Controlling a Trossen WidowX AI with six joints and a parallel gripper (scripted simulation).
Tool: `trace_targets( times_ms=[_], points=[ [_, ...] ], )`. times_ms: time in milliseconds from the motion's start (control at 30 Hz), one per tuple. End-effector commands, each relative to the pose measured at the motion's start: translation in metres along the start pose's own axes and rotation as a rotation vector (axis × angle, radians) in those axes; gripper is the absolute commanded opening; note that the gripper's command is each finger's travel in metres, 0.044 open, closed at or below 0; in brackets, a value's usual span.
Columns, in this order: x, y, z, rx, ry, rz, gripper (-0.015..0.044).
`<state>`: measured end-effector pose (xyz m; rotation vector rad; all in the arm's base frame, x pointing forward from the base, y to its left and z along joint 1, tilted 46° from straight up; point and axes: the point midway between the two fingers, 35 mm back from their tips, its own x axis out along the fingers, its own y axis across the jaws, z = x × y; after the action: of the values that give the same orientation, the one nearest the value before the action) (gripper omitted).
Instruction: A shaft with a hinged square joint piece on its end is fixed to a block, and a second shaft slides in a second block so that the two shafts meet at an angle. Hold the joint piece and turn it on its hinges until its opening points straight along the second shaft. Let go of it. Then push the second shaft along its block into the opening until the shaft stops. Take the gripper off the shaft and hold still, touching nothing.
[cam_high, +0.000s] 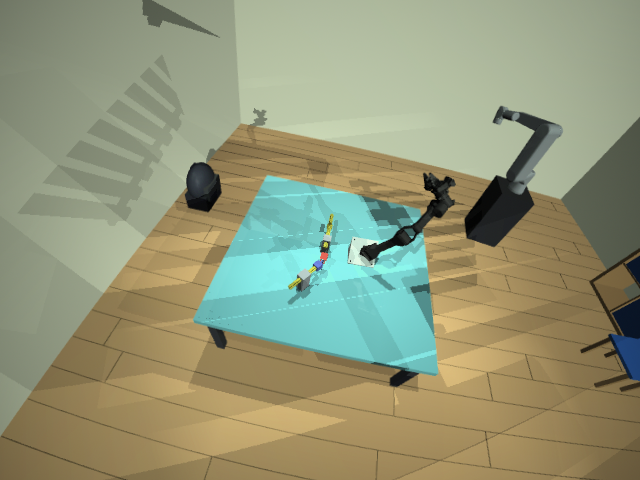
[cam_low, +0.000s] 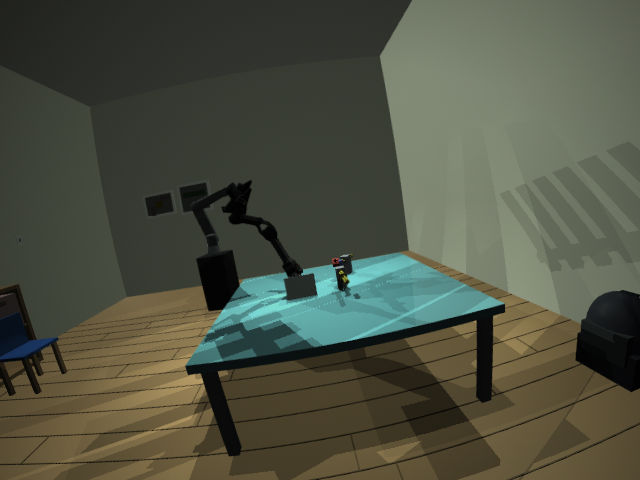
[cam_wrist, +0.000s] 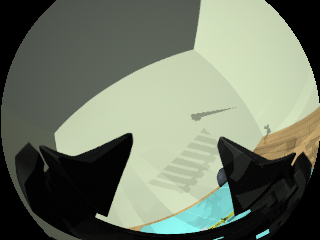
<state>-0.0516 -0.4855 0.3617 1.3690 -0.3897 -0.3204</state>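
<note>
A red square joint piece (cam_high: 324, 256) (cam_low: 336, 261) sits by a blue piece (cam_high: 317, 265) at the end of a yellow shaft (cam_high: 294, 283) that runs through a grey block (cam_high: 303, 279) (cam_low: 346, 264). A second yellow shaft (cam_high: 330, 221) (cam_low: 343, 277) runs at an angle to it, through a pale-topped block (cam_high: 327, 238), with a black part (cam_high: 325, 246) towards the red piece. The top and exterior views are too small to tell the exact opening direction or any gap. My gripper (cam_high: 438, 180) (cam_low: 238, 195) (cam_wrist: 178, 140) is open and empty, raised high and well away from both shafts.
The arm's base stands by a pale plate (cam_high: 355, 253) (cam_low: 300, 287) on the turquoise table (cam_high: 361, 330) (cam_low: 403, 310), beside the shafts. Beyond the table are a grey arm on a black pedestal (cam_high: 497, 211) (cam_low: 218, 281), a dark domed object (cam_high: 201, 180) and a blue chair (cam_low: 25, 343).
</note>
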Motion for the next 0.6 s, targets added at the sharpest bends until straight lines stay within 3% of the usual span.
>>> trace_targets(
  times_ms=[0,567],
  points=[
    [0.000,0.000,0.000,0.000,0.000,0.000,0.0426],
    [0.076,0.015,-0.031,0.035,0.064,0.092,0.0440]
  ],
)
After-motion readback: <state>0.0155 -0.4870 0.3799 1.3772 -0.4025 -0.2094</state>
